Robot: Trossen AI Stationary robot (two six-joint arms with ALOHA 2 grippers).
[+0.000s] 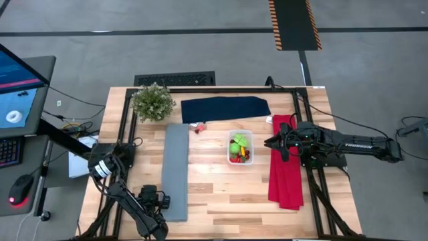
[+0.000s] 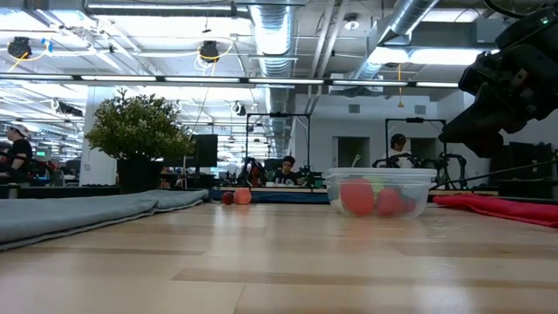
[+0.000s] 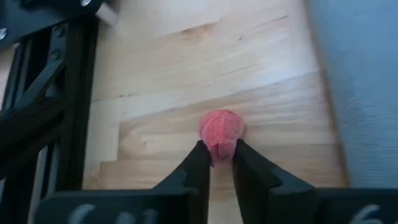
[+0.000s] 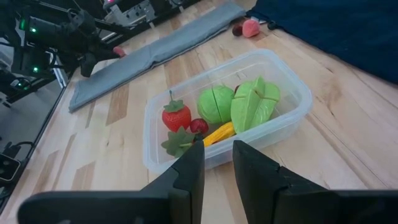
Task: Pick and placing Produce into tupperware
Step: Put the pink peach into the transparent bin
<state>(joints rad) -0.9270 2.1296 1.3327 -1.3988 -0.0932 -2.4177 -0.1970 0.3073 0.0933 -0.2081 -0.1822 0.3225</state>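
Observation:
A small red produce piece [image 3: 221,129] sits on the wood between the grey cloth [image 1: 176,171] and the black frame at the table's left. My left gripper [image 3: 221,152] is shut on it, low at the near left [image 1: 150,196]. The clear tupperware [image 1: 240,148] stands mid-table and holds a strawberry [image 4: 176,116], two green pieces [image 4: 214,104], a yellow piece [image 4: 217,132] and a cherry [image 4: 199,126]. Two more red pieces [image 1: 198,126] lie at the navy cloth's near edge. My right gripper [image 4: 211,162] hovers open just right of the tub [image 1: 271,142], holding nothing. My left gripper pinches the red piece's near half [image 3: 219,144] between its two fingertips [image 3: 200,155], one on either side. The fingers slant down at it from the table's near side. The piece is right at the tabletop; I cannot tell whether it is lifted clear.
A bushy potted plant [image 1: 152,102] stands at the far left. A navy cloth [image 1: 225,108] lies at the far middle and a red cloth [image 1: 285,171] along the right. Black frame rails [image 3: 56,106] run close beside the left gripper. Bare wood lies near the front middle.

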